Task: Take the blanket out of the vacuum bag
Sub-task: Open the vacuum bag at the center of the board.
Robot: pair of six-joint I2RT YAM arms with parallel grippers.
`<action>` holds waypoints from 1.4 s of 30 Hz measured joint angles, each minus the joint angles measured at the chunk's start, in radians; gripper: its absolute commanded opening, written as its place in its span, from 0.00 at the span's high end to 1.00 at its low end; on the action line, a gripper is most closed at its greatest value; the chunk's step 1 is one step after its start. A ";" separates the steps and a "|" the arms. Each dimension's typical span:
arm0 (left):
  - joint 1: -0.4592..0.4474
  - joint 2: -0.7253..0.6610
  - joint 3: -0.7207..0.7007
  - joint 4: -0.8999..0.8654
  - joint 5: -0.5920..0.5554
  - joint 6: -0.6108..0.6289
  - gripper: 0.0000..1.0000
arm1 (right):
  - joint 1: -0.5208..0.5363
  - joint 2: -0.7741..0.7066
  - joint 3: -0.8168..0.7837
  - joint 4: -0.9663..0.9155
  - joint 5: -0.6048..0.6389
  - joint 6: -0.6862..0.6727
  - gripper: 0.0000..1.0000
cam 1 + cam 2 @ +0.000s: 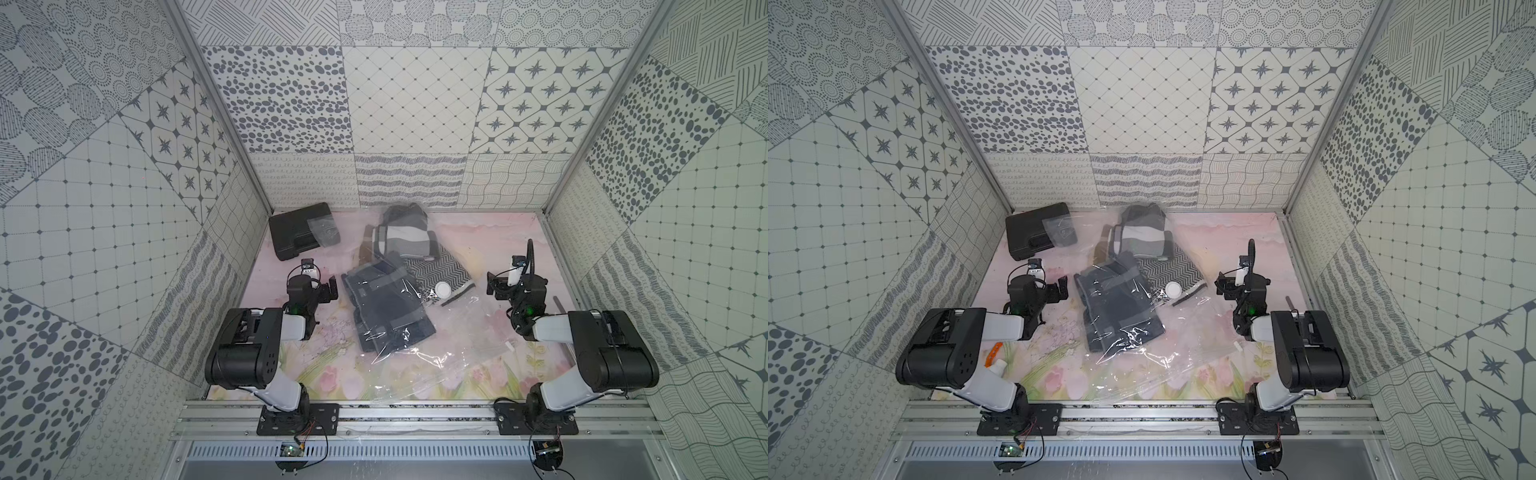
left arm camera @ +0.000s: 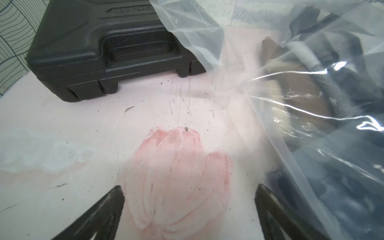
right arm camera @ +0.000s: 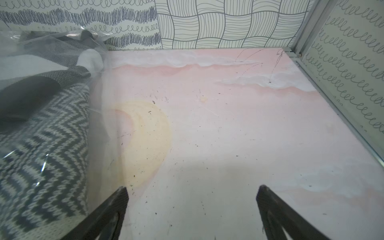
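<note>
The vacuum bag (image 1: pixel 432 365) (image 1: pixel 1142 370) lies crumpled across the middle of the pink floral table, with its round white valve cap (image 1: pixel 443 289) (image 1: pixel 1173 289) on top. Inside it is the blanket: a dark grey folded part (image 1: pixel 386 307) (image 1: pixel 1121 307), a chevron part (image 1: pixel 436 270) (image 3: pixel 41 155) and a grey-and-white striped part (image 1: pixel 405 232). I cannot tell whether these are one piece. My left gripper (image 1: pixel 330 287) (image 2: pixel 189 187) stands open just left of the bag. To the bag's right, the right gripper (image 1: pixel 496 286) (image 3: pixel 193 187) is open over bare table.
A black case (image 1: pixel 297 232) (image 2: pixel 108 52) sits at the back left with a corner of the clear vacuum bag on it. An orange-and-white object (image 1: pixel 995 359) lies partly under the left arm. A small white piece (image 1: pixel 509 345) lies near the right arm. Patterned walls enclose the table.
</note>
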 measured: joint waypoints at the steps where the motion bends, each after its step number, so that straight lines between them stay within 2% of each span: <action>1: 0.000 0.000 0.000 0.000 0.000 0.000 0.00 | 0.000 0.000 0.000 0.000 0.000 0.000 0.01; 22: 0.000 0.000 0.000 0.000 0.000 0.000 0.01 | 0.000 0.000 0.000 0.000 0.000 0.000 0.01; 24: 0.000 0.000 0.000 0.000 0.000 0.000 0.04 | 0.000 0.000 0.000 0.000 0.000 0.000 0.01; 26: -0.002 -0.022 0.006 -0.023 0.003 0.006 0.09 | 0.001 -0.001 0.001 -0.001 0.008 0.002 0.01; 29: -0.028 -0.140 0.051 -0.125 0.000 0.016 0.09 | 0.007 -0.055 0.034 -0.118 0.026 0.003 0.01; 33: -0.123 -0.374 0.154 -0.258 -0.002 0.018 0.15 | 0.041 -0.215 0.141 -0.301 0.052 0.007 0.01; 37: -0.278 -0.492 0.296 -0.411 0.053 -0.008 0.21 | 0.097 -0.385 0.240 -0.510 0.111 0.092 0.01; 39: -0.404 -0.481 0.385 -0.522 0.085 -0.017 0.22 | 0.115 -0.459 0.275 -0.652 0.131 0.173 0.01; 42: -0.682 -0.415 0.503 -0.714 0.065 -0.006 0.22 | 0.128 -0.557 0.270 -0.833 0.133 0.301 0.01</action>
